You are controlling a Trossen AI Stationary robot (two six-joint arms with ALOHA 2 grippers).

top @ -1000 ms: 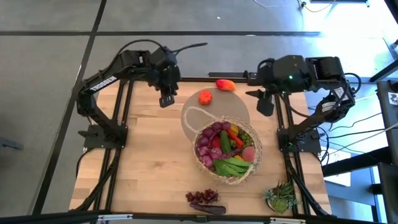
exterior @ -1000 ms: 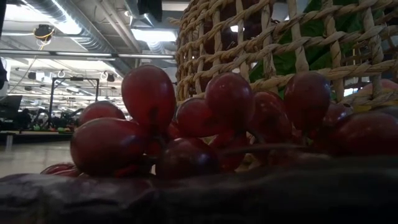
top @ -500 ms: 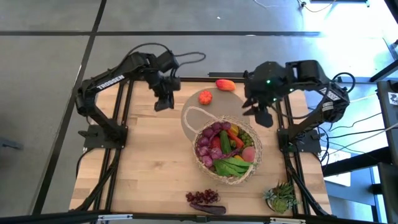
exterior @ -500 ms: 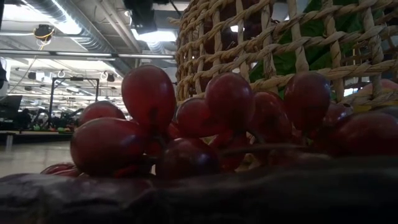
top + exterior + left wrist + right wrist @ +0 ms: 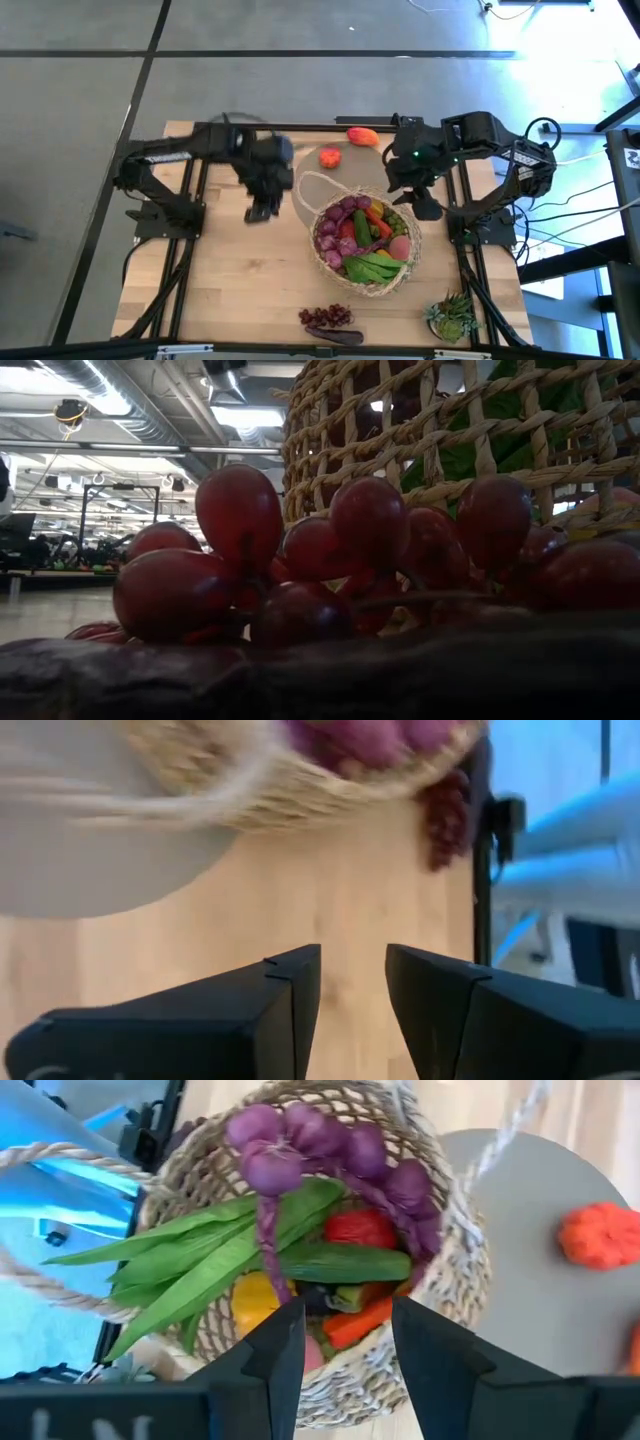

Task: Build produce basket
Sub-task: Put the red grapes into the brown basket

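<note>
**Basket nearly full, loose pieces wait**

My left hand [image 5: 262, 207] hangs empty, fingers apart, beside the basket [image 5: 330, 262]. My right hand [image 5: 420, 195], also released and empty, hovers at its far rim. I judge the next step is fetching the orange pieces [image 5: 330, 156] behind it or the grapes [image 5: 327, 316] at the near table [image 5: 230, 290] edge.

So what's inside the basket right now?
The basket holds purple onions, green leafy stalks, a cucumber and red and orange pieces. Anything underneath that pile is covered.
</note>
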